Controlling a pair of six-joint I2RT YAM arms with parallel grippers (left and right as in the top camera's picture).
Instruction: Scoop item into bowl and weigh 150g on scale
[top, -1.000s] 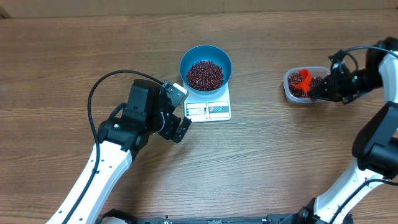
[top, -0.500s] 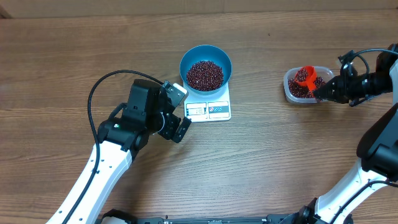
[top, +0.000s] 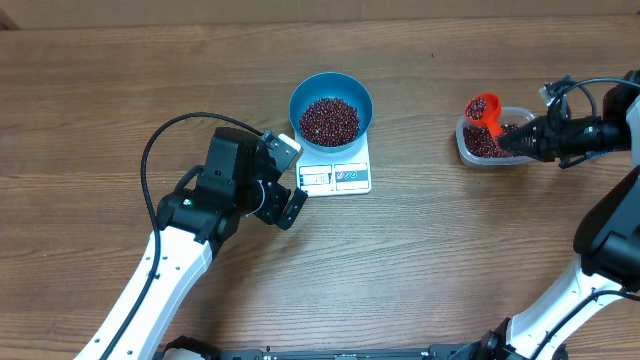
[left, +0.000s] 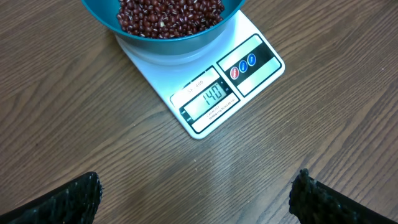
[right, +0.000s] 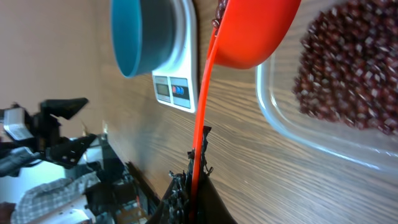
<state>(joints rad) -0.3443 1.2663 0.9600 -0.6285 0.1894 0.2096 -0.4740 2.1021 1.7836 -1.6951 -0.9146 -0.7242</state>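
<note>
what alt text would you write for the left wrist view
A bright-blue bowl of dark red-brown beans sits on a white kitchen scale whose display appears to read 140, on a wooden table. The open left fingers show at the bottom corners, touching nothing.

Scale (top: 336, 176) at centre, tub (top: 463, 141) well to its right
Bowl (top: 296, 100) of beans (top: 330, 120) sits on the scale's far end; a scoop (top: 485, 105) hangs over the tub's far-left corner.
</note>
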